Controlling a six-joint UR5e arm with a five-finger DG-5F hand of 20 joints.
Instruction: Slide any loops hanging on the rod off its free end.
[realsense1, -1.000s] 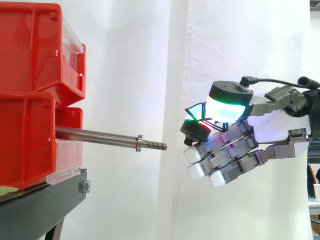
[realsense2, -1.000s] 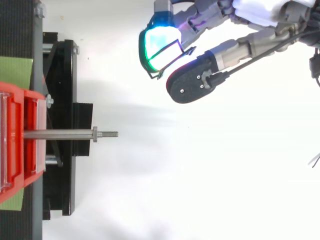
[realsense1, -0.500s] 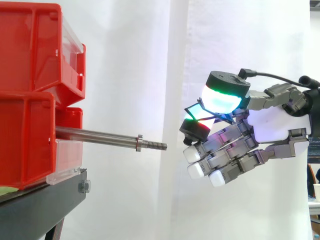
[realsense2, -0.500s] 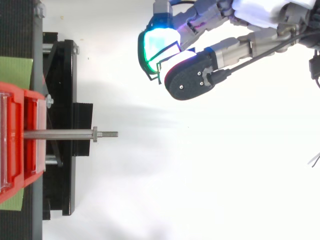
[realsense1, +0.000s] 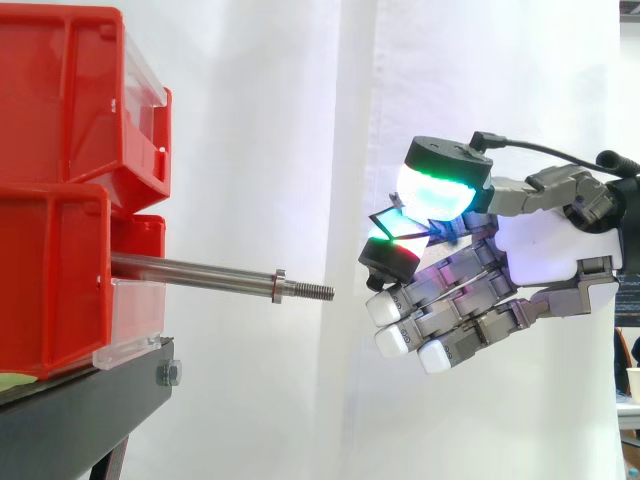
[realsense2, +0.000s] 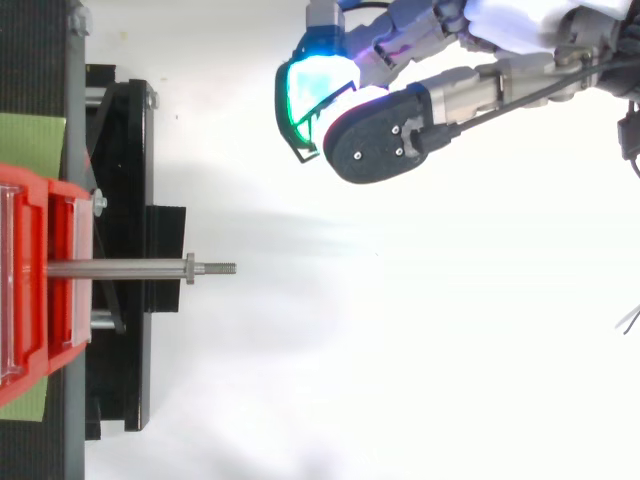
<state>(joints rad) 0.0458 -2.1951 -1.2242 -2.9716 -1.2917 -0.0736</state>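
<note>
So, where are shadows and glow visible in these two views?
Top view: soft grey shadows lie on the white surface beside the rod. Side view: the curtain is unevenly bright; the pad of the hand glows green and white above the pinched loop.

a metal rod (realsense2: 120, 268) is seen jutting rightward from a red bin (realsense2: 30, 290) across a black stand (realsense2: 125, 150), its threaded end pointing right. the hand (realsense2: 470, 90) is held at the upper right, well apart from that end. a thin dark loop (realsense2: 297, 153) is pinched between a green-glowing fingertip (realsense2: 305, 85) and the dark-backed thumb.
</note>
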